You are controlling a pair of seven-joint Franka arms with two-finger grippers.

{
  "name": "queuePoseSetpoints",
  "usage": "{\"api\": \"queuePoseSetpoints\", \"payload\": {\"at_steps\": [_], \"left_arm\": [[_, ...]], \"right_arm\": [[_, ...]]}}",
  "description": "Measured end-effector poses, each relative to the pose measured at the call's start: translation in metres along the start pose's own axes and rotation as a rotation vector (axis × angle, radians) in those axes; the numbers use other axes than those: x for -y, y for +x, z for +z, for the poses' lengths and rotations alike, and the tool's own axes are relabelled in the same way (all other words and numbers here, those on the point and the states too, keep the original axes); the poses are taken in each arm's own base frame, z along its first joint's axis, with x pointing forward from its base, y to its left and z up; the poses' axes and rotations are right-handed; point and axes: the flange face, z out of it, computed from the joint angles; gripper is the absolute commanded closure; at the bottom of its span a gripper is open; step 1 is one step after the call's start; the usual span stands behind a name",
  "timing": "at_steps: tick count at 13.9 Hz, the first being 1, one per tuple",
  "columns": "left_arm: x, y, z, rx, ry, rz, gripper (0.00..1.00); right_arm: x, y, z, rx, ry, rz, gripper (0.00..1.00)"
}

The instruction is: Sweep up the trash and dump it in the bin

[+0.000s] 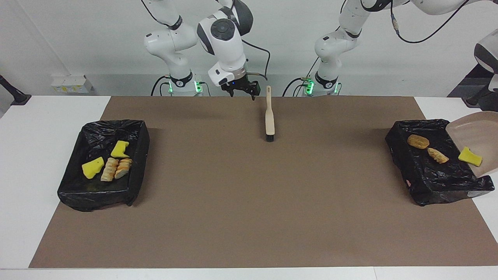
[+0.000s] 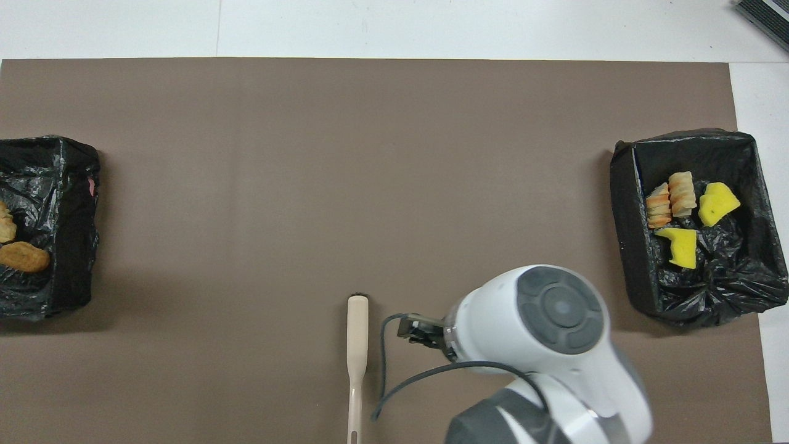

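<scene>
We see the beige-handled hand brush [image 1: 269, 116] lying mid-mat near the robots' edge, with a black-lined bin [image 1: 104, 165] holding trash [image 1: 107, 163] at each end.

Bright, even light from above; soft shadows, sharp focus throughout.

Two glossy white robot arms with dark grey joint caps

The right arm [image 1: 221, 35] has rounded white shells, a grey disc cap, a black end effector [image 1: 242, 90] and a looping black cable; both bases wear black rings with green lights.
</scene>
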Motion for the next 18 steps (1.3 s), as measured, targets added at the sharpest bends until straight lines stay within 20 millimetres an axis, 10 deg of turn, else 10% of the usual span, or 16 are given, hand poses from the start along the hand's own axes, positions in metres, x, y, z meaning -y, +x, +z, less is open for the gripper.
{"api": "queuePoseSetpoints", "payload": {"at_steps": [5,11,15,18], "left_arm": [[0.001,0.004,-0.003,-0.065,0.009,-0.033,1.0],[-0.01,0.015,-0.013,-0.449,-0.018,-0.223,1.0],[-0.016,0.03,-0.055,-0.618,-0.114,-0.451,1.0],[0.001,0.085,-0.118,-0.627,-0.25,-0.609,1.0]], "right_arm": [[-0.089,0.053,-0.095,-0.113,0.022,-0.005,0.0],[-0.107,0.089,-0.155,-0.175,-0.059,0.004,0.0],[-0.134,0.131,-0.185,-0.165,-0.082,-0.038,0.0],[-0.14,0.145,-0.191,-0.18,-0.115,-0.079,0.0]]}}
